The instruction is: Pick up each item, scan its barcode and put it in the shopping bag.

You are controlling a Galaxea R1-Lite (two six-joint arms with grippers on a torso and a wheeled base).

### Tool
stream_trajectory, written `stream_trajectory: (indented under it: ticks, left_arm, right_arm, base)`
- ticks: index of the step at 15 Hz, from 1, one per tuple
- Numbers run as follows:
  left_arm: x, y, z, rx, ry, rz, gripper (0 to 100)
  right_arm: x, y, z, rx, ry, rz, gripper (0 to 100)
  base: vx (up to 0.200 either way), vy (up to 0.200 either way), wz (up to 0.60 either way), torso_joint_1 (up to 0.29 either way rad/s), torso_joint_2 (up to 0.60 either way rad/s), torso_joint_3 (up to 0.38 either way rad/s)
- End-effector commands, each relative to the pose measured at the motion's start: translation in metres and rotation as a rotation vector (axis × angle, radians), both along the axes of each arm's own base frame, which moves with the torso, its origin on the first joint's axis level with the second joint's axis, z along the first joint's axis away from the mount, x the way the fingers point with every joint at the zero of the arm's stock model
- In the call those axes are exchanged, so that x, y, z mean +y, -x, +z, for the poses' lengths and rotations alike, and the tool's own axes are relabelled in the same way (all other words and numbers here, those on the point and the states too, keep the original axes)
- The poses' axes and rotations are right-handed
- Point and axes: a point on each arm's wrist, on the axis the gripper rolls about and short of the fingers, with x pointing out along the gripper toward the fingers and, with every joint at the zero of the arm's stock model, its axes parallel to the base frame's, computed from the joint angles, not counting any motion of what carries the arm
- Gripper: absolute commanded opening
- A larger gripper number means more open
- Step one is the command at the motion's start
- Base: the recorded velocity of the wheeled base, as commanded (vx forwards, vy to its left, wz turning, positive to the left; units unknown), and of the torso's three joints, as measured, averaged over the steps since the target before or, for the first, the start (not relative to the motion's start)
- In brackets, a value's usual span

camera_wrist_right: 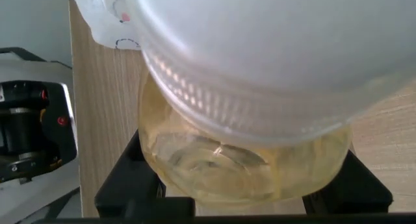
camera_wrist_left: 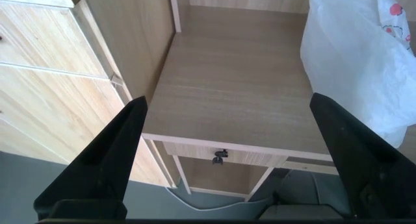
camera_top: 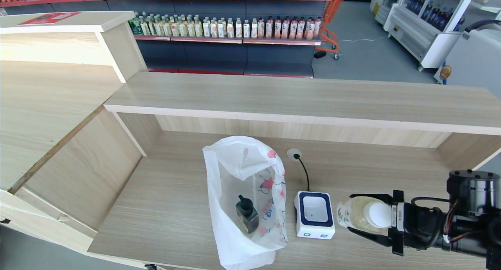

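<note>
**Right gripper**: my two black fingers are clamped on a bottle, one on the far side of it and one on the near side. In the right wrist view both fingers press against the bottle's body.

**Bottle:** clear, with pale yellow contents and a white cap. I hold it on its side, the cap turned toward my wrist and the base toward the scanner. It is just to the right of the scanner, not over its window. I cannot tell whether it touches the counter.

**Left gripper**: my fingers are spread wide with nothing between them. They hang over the counter's near edge, with the shopping bag off to one side.

**Shopping bag**: white plastic with red prints. It stands open on the counter, just left of the scanner. A dark bottle with a black top lies inside.

**Scanner:** a white box with a blue-rimmed window facing up. Its black cable runs back to a round hole in the counter.
</note>
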Motion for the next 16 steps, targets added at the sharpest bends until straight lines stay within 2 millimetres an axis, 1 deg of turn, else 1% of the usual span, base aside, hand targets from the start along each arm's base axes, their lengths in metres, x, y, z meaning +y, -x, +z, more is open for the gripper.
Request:
stream_trajectory:
  ticks: [1,2,4,6,13,16]
  left_arm:
    - [0.0,0.0,0.0,0.0,0.0,0.001,100]
    - [0.0,0.0,0.0,0.0,0.0,0.001,100]
    - [0.0,0.0,0.0,0.0,0.0,0.001,100]
    - [0.0,0.0,0.0,0.0,0.0,0.001,100]
    - [0.0,0.0,0.0,0.0,0.0,0.001,100]
    - [0.0,0.0,0.0,0.0,0.0,0.001,100]
  right_arm:
    - [0.002,-0.011,-0.02,0.045,0.006,0.038,0]
    - [0.004,-0.018,-0.021,0.04,0.003,0.047,0]
    - [0.008,-0.044,-0.024,-0.01,-0.001,0.1,0]
    - [0.011,-0.062,-0.03,-0.022,-0.012,0.129,0]
    - [0.016,-0.084,-0.044,-0.02,-0.019,0.163,0]
    - [0.024,-0.095,-0.047,-0.031,-0.028,0.195,0]
  base:
    - [0.0,0.0,0.0,0.0,0.0,0.0]
    - [0.0,0.0,0.0,0.0,0.0,0.0]
    - [0.0,0.0,0.0,0.0,0.0,0.0]
    - [0.0,0.0,0.0,0.0,0.0,0.0]
    - [0.0,0.0,0.0,0.0,0.0,0.0]
    - [0.0,0.0,0.0,0.0,0.0,0.0]
